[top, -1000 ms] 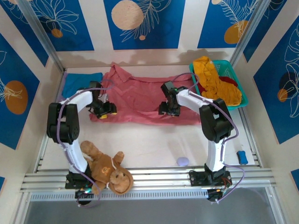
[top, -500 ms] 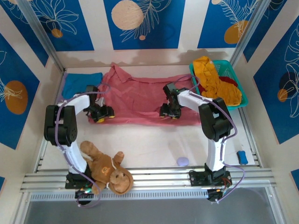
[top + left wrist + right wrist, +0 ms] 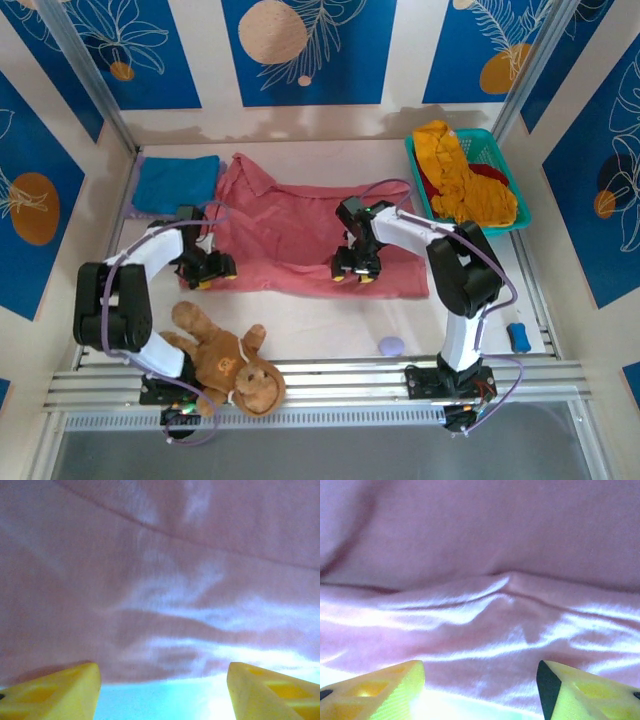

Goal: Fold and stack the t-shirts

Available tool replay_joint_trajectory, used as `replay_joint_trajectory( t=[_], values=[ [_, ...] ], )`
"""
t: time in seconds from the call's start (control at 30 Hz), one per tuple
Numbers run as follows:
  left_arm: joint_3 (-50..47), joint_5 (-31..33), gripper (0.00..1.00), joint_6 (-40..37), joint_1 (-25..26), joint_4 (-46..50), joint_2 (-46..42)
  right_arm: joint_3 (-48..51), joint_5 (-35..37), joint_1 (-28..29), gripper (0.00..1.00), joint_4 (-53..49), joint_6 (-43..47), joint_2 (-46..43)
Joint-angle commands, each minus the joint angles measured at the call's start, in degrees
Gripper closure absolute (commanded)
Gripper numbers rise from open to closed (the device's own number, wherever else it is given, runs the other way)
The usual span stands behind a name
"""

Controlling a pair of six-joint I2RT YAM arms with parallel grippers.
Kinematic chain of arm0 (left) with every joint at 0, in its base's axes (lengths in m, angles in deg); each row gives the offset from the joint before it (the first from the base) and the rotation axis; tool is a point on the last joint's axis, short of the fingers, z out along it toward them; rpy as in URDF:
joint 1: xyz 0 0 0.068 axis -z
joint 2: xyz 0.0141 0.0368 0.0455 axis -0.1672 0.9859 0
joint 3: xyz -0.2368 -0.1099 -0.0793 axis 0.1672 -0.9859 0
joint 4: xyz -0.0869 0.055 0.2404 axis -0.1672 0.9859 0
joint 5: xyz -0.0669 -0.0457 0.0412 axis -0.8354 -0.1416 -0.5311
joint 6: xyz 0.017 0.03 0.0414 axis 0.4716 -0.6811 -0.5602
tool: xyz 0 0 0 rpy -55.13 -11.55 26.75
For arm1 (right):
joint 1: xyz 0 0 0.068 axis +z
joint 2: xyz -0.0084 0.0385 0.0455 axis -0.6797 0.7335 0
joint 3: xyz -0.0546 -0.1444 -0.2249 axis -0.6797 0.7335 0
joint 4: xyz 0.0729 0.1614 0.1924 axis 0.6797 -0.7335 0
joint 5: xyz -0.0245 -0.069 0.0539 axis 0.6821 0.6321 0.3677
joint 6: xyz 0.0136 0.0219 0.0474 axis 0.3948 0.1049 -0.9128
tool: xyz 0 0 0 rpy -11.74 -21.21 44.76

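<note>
L gripper (image 3: 206,269) is released: in its wrist cam the yellow fingers (image 3: 60,690) sit wide apart, w/ the pink shirt (image 3: 285,225) wrinkled right ahead and its near hem running across the gap btw the tips; can't tell if the tips touch cloth. From above, it's at the shirt's near-left edge. R gripper (image 3: 354,270) is also released, fingers (image 3: 380,687) wide apart, folds of the same pink cloth ahead and the hem crossing btw them; from above, it's on the shirt's near edge, right of centre. Pink shirt lies spread & rumpled across the mid table (image 3: 320,320), one corner reaching toward back-left. Blue shirt (image 3: 178,183) lies flat in the back-left corner, just beside the pink one. Yellow shirt (image 3: 455,175) is heaped in the teal basket (image 3: 519,197) at back-right, spilling over the rim, w/ a dark red shirt (image 3: 489,173) under it. Brown plush monkey (image 3: 225,360) lies near-left by the L arm's base, apart from the pink shirt.
</note>
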Motion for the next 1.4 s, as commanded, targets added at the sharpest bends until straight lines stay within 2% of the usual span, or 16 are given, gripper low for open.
replay_joint_trajectory(
  t=[0.0,0.13,0.3,0.5,0.67,0.87,1.03,1.2,1.37],
  values=[
    [4.2,-1.0,0.32,0.4,0.6,4.2,-1.8,-3.3,-2.6,0.0,0.37,-2.3,-1.6,-2.4],
    [8.1,-4.4,0.32,1.0,1.4,3.0,0.4,-4.2,-4.3,0.7,0.37,-0.2,-3.0,-0.6],
    [10.7,-5.1,0.32,0.8,3.1,2.2,5.8,-2.0,-4.5,0.7,0.37,3.8,-5.0,2.0],
    [7.0,-6.3,0.31,0.8,3.6,-1.7,8.8,-2.3,-2.5,0.7,0.38,3.2,-5.3,5.6],
    [2.3,-8.2,0.27,1.4,4.0,-4.5,9.6,-0.7,2.1,-0.5,0.38,-1.0,-6.0,6.4],
    [-1.1,-8.3,0.25,2.5,5.8,-6.3,8.1,5.2,-0.2,-1.4,0.38,0.7,-6.0,2.4],
    [0.4,-4.6,0.25,2.7,6.1,-2.4,6.1,5.3,-2.0,0.1,0.39,0.9,-5.8,0.4],
    [5.4,1.3,0.27,2.9,6.3,1.9,-0.4,-0.3,5.6,1.9,0.41,-5.4,-6.2,-2.8],
    [15.4,3.2,0.28,2.7,6.2,3.3,0.1,-7.6,6.9,1.1,0.41,-8.7,-5.1,-5.4]
  ],
)
